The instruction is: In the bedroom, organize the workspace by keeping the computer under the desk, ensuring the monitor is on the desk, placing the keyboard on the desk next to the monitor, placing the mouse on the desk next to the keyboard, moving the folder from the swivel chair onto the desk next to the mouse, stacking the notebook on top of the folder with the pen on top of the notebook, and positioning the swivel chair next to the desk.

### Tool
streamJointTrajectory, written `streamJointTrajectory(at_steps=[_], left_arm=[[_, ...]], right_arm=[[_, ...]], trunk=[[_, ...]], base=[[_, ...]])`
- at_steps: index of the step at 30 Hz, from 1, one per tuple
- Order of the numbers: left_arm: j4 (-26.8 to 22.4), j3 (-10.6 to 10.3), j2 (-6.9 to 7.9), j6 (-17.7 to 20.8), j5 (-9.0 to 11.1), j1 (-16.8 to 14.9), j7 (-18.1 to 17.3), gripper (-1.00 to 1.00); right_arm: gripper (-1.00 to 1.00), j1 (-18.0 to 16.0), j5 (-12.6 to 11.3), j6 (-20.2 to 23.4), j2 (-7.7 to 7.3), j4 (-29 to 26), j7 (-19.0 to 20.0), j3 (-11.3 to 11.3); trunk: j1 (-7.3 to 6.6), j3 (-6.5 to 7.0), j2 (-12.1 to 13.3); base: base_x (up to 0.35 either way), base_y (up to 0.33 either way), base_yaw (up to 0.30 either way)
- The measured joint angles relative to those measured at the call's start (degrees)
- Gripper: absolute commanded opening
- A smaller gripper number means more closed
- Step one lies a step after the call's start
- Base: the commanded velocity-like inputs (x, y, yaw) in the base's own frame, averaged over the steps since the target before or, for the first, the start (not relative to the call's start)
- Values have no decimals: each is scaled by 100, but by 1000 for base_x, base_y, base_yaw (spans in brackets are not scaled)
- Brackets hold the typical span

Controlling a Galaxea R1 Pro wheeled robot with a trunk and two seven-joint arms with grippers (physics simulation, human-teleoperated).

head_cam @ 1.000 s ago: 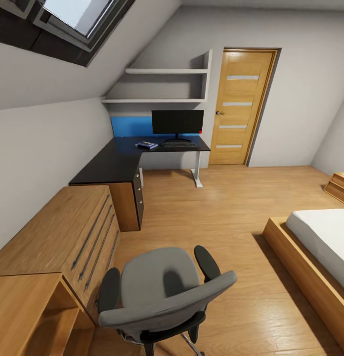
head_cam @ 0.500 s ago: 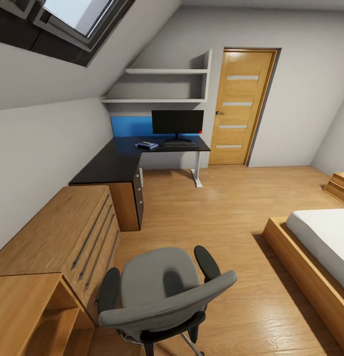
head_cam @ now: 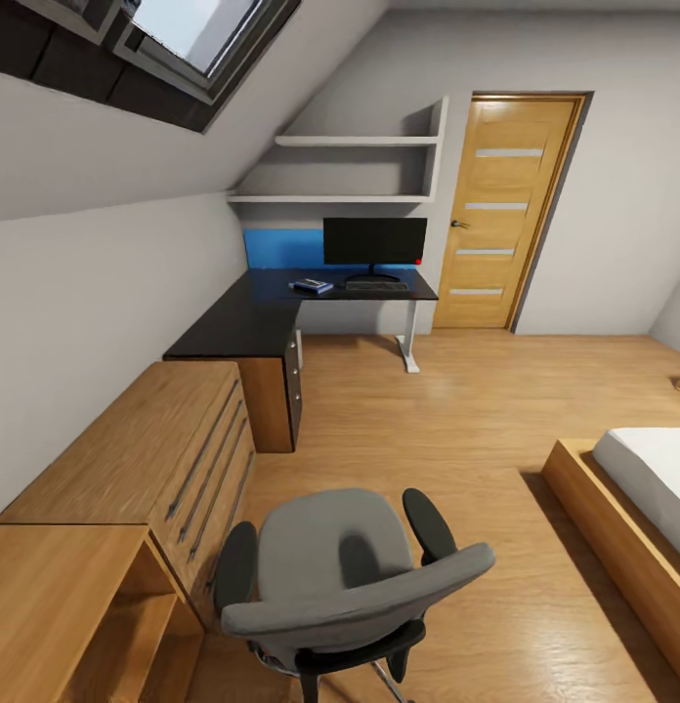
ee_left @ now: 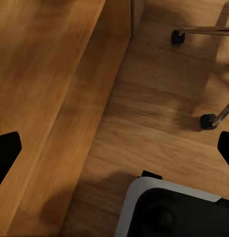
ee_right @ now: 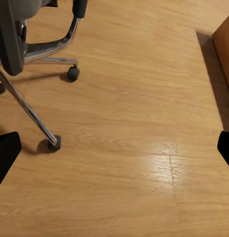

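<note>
Desk (head_cam: 244, 322): bearing monitor (head_cam: 374, 242), keyboard (head_cam: 377, 286) along its back edge.
Floor (head_cam: 457, 430): carrying swivel chair (head_cam: 330, 566) beside the low cabinet (head_cam: 135, 459).

A wooden door (head_cam: 506, 210) with pale glazed slots was seen at the upper right of the frame, shut. Two grey wall shelves (head_cam: 355, 168) were mounted left of it, above a blue wall panel (head_cam: 281, 249). A skylight (head_cam: 198, 29) was set in the upper left. Low wooden cabinets (head_cam: 135, 478) were ranged along the lower left.
</note>
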Motion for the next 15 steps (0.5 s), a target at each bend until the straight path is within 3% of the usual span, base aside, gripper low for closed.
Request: streamJointTrajectory(at_steps=[5,15], left_arm=[[0,0,0,1,0,0,0,100],[0,1,0,-2,0,0,0,100]], right_arm=[[100,0,0,0,0,0,0,-1],[100,0,0,1,0,0,1,-1]], trunk=[[0,0,0],[0,0,0]], base=[[0,0,203],[0,0,26]])
